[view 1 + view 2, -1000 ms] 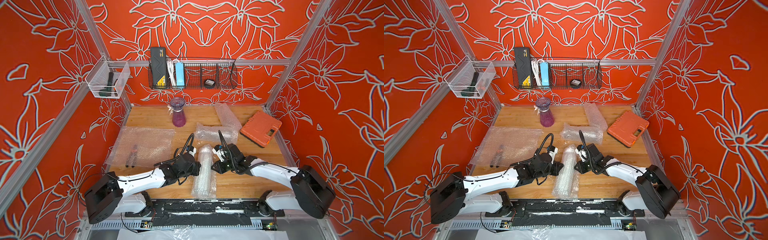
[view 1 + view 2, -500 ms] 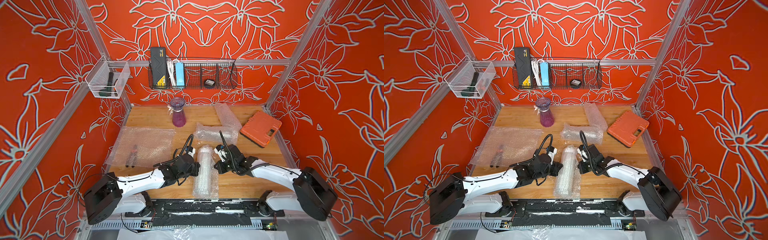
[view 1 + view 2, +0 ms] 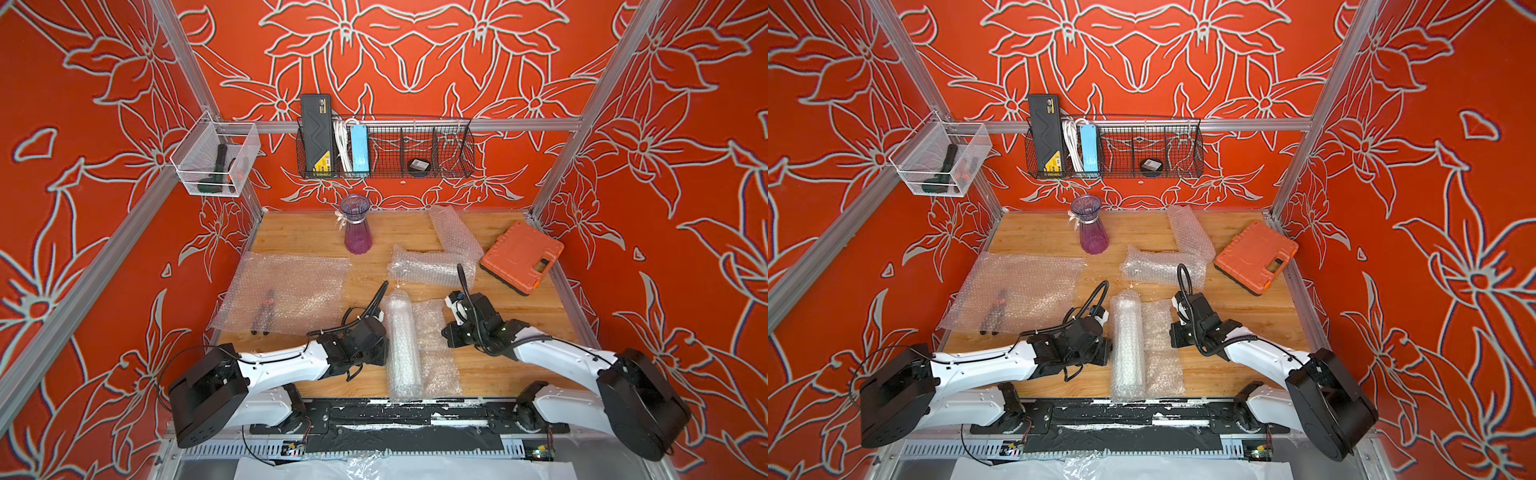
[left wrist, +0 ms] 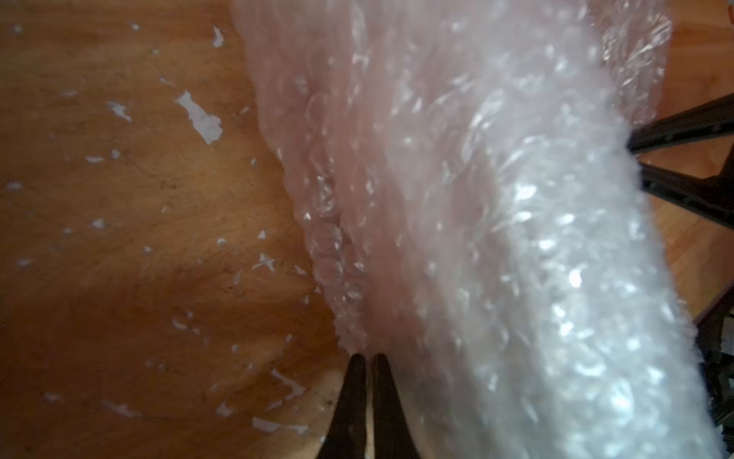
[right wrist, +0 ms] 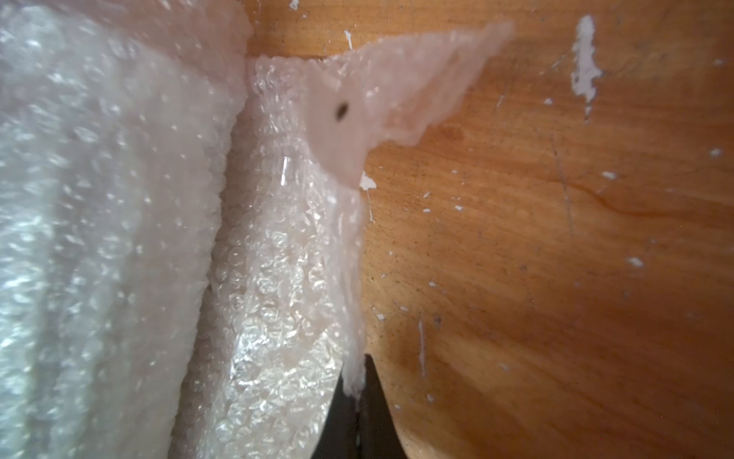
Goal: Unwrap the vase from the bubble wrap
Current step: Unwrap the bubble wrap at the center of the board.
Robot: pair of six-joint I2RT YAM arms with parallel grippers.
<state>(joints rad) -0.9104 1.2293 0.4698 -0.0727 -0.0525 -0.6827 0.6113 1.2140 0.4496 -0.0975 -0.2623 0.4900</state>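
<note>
Two claws flank a long roll of bubble wrap lying lengthwise at the near edge of my wooden table. My left claw is pressed together with its tips against the roll's side; whether any film is caught there I cannot tell. My right claw is pinching the thin edge of the loose flap, which lies flat beside the roll. No vase shows through the layers; I judge it sits inside, breakable and heavier than its cover. The wrap looks light, soft and slick, likely to stretch or slip, so the flap's edge is the place to hold, pulled gently while the roll turns. Farther back lie a flat sheet over pliers, a second bundle, a bare purple vase and an orange case.
</note>
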